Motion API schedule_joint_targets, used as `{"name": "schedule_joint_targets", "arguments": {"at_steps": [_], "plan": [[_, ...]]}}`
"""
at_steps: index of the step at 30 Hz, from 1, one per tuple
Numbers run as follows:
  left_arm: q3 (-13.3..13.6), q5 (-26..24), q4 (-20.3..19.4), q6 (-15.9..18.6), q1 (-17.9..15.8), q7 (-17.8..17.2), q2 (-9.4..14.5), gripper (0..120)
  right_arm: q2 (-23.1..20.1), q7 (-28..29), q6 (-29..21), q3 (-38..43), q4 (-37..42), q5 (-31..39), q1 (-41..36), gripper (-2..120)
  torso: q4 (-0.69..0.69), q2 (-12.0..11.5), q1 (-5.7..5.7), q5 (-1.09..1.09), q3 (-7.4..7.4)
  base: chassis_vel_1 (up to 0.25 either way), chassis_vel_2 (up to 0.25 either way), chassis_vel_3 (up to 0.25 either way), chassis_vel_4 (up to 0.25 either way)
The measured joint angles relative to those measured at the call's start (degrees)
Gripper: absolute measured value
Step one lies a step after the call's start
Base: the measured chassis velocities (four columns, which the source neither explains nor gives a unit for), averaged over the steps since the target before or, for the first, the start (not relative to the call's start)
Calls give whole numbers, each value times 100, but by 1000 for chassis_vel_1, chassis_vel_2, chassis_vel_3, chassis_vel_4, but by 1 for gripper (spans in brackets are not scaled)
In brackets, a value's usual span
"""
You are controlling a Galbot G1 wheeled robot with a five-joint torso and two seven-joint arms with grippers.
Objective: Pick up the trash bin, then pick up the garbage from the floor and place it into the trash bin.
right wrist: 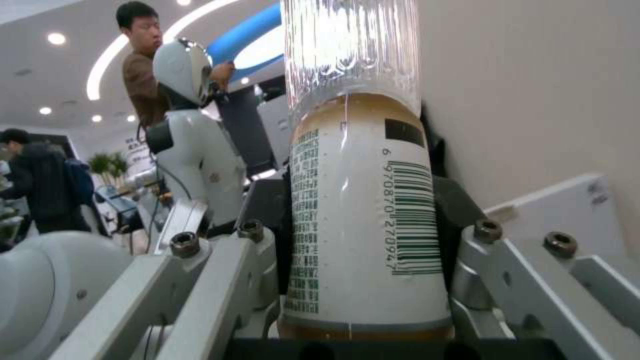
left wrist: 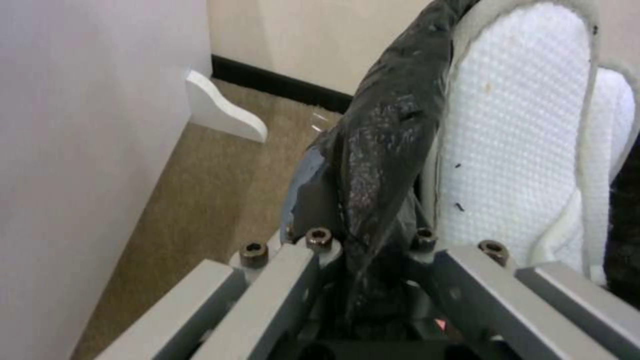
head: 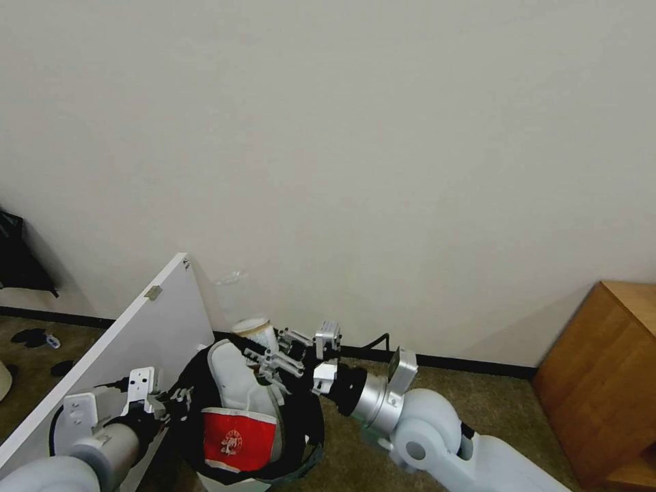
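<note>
The left arm reaches forward from the near left, forearm level, and the left gripper (head: 179, 396) has its jaws closed on the bag-covered left rim of the trash bin (head: 301, 424), holding it up in front of the robot. In the left wrist view the black bag (left wrist: 373, 150) is pinched between the grey fingers (left wrist: 280, 280), with the carpet floor (left wrist: 213, 190) far below and a white panel (left wrist: 80, 150) close on one side.

Inside the bin a white slipper (head: 232, 383) stands on end, its dimpled sole (left wrist: 513, 130) showing just past the rim, and its red toe cover with white trim faces up at the near side.

The right arm comes in from the near right, elbow bent, wrist turned toward the left so the right gripper (head: 273, 355) sits over the far side of the bin's mouth. Its jaws are clamped around a bottle (right wrist: 367, 220) with a white printed label, barcode and clear ribbed upper part; in the head view the bottle's pale end (head: 254, 331) pokes out just beyond the fingers, above the bin's far rim.

A wooden cabinet (head: 601, 383) stands well apart at the right, against the plain wall (head: 342, 137)
</note>
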Motion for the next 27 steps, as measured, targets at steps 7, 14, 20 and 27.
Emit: {"name": "schedule_joint_targets", "arguments": {"at_steps": [7, 14, 20, 27], "plan": [[-57, -286, -42, 0, 11, -153, 42, 4, 170, 54, 14, -272, -139, -5, -3, 33, 1, 0, 0, 0, 0, 0, 0, 0, 0], [-76, -287, -40, 0, 8, -146, 44, 4, 254, 95, 38, -377, -287, -59, -59, 33, 0, 0, 0, 0, 0, 0, 0, 0, 0], [-99, -282, -56, 0, 10, -136, 45, 4, 247, 165, 41, -394, -360, -81, -155, 33, 0, 0, 0, 0, 0, 0, 0, 0, 0], [-125, -292, -74, 0, 11, -127, 56, 4, 191, 319, 2, -409, -350, -68, -246, 33, 0, 0, 0, 0, 0, 0, 0, 0, 0]]}}
